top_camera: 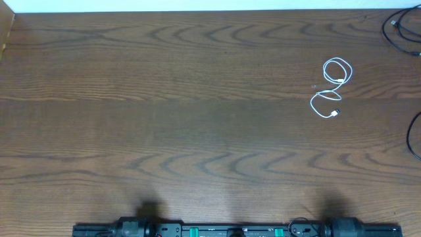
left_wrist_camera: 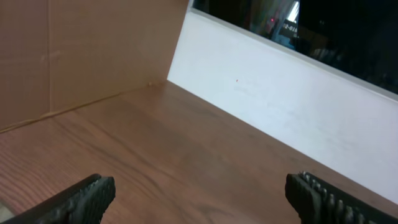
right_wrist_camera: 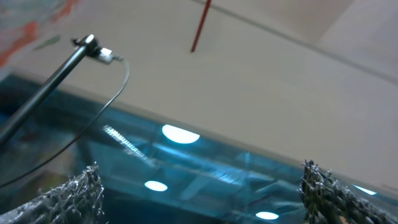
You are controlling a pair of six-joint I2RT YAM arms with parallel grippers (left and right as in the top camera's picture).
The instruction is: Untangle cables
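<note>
White cable (top_camera: pixel 327 92) is being shown overhead only, looped lengthwise near-to-far; left gripper (left_wrist_camera: pixel 199 193) and right gripper (right_wrist_camera: pixel 202 186) are being held agape.

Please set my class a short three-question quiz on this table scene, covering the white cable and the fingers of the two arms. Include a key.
1. True or false: the white cable lies stretched out straight.
2. By the robot's own sides, on which part of the table does that cable lie? A left, B middle, C right.
3. Fill the gap: the left fingers and the right fingers stand ___.
Key: 1 false, it is looped; 2 C; 3 open.
</note>
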